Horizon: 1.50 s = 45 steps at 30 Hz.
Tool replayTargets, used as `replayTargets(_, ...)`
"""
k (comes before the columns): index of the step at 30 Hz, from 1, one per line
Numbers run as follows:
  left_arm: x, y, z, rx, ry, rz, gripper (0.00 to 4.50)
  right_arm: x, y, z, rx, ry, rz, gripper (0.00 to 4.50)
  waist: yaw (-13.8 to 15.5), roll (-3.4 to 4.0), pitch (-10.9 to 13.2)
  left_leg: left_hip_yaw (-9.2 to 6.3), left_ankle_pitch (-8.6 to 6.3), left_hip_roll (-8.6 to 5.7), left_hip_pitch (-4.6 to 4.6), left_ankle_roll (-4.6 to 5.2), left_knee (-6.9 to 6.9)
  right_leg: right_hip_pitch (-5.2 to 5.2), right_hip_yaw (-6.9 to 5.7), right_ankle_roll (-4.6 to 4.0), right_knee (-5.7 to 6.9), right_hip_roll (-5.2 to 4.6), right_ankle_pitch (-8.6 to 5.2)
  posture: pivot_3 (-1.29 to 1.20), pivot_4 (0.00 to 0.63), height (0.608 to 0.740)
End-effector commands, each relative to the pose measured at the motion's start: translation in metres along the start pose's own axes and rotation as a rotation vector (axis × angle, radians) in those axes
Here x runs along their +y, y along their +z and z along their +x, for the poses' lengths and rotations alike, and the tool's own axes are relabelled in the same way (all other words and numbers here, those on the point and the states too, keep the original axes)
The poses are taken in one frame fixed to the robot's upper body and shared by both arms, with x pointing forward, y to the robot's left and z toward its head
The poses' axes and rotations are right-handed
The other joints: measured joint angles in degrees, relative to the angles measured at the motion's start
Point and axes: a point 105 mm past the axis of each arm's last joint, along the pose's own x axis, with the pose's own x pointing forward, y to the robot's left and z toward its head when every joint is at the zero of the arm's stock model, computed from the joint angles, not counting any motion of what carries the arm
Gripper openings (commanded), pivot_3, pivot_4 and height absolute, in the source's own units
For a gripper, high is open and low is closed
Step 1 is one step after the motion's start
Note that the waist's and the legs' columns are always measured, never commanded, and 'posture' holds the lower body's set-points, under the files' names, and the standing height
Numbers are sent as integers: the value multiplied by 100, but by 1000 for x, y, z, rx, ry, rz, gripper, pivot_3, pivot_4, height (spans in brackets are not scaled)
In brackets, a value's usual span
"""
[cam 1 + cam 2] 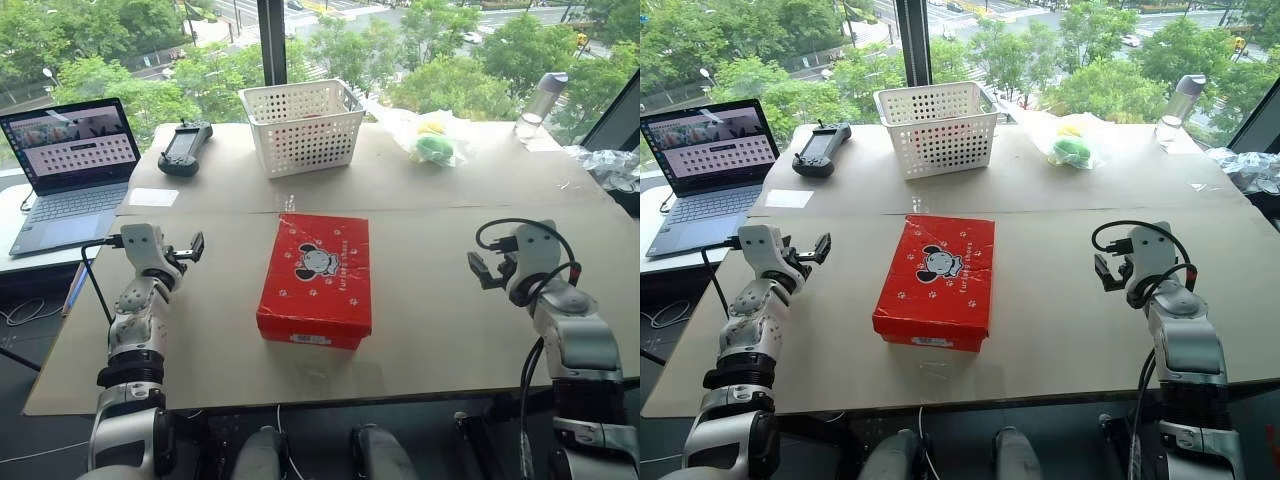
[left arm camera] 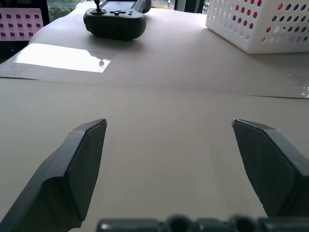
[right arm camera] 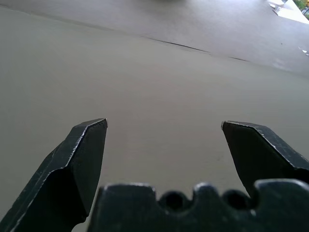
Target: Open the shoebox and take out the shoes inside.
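The red shoebox lies shut near the middle of the cardboard-covered table, between the two arms and well apart from both; no shoes can be seen, the lid being down. The left gripper and right gripper each hang above bare table with fingers spread wide and nothing in them. The step in hand looks to be the reach to the lid — best done by bringing both grippers in low from the sides to the lid's free edge, lifting evenly so the light box doesn't skid. The box's long axis runs away from the robot toward the white perforated basket, very slightly skewed; the barcode-label end faces the robot, and the hinge side cannot be told.
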Motion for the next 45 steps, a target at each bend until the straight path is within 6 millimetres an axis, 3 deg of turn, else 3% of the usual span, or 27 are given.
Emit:
replayTargets(1,-9,11,0,-37,-81,43,4479,-2,16,0,-66,-6,-13,4500,0,0,0,0,0,0,0,0,0,0,0,0,0,0,0,0,150,733)
replayTargets(5,-32,21,-16,19,-466,158,4479,25,35,-10,-105,283,-13,4500,-39,0,0,4,0,2,0,0,0,-2,0,-4,1,3,-2,0,150,733)
replayTargets(9,-28,34,-47,129,-776,292,4479,57,48,-38,-98,637,-97,4500,-53,0,0,-1,0,7,-2,0,-1,-8,0,-38,3,3,-22,0,150,733)
replayTargets(12,-21,42,-61,201,-886,333,4479,71,53,-54,-94,805,-126,4500,-59,1,0,-8,-1,11,2,-1,-3,-8,0,-43,3,3,-27,0,150,733)
replayTargets(17,-6,48,-66,299,-972,434,3033,100,45,-67,-73,1016,-230,3005,-8,0,0,-12,-17,10,7,-27,-1,-6,-2,-6,1,-3,-51,0,150,733)
replayTargets(25,-19,30,-67,307,-1014,422,225,103,32,-60,-48,1027,-299,266,27,-1,0,1,-1,5,-15,-1,0,-18,-6,-35,0,-6,-35,0,150,733)
replayTargets(26,-20,28,-67,310,-1017,421,20,103,32,-60,-48,1028,-303,45,16,-1,1,1,-1,5,-15,-1,0,-18,-7,-38,1,-4,-35,0,150,733)
replayTargets(30,-26,16,-70,334,-1040,439,20,108,31,-61,-45,1046,-336,45,5,-1,0,1,-1,8,-12,-1,0,-20,-7,-43,8,-1,-36,0,150,733)
replayTargets(33,-44,7,-68,332,-1086,455,20,118,30,-60,-43,1062,-375,45,15,-1,0,2,-1,7,-10,-1,2,-19,-7,-42,11,-2,-36,0,150,733)
replayTargets(40,-124,-12,-70,250,-1268,438,20,153,32,-49,-71,1090,-454,45,30,-1,1,2,0,3,-15,0,11,-14,-8,-42,13,-1,-34,0,150,733)
replayTargets(45,-178,-17,-75,186,-1378,421,20,157,35,-35,-74,1054,-460,45,50,-1,1,2,0,0,-14,0,13,-12,-7,-34,17,0,-30,0,150,733)
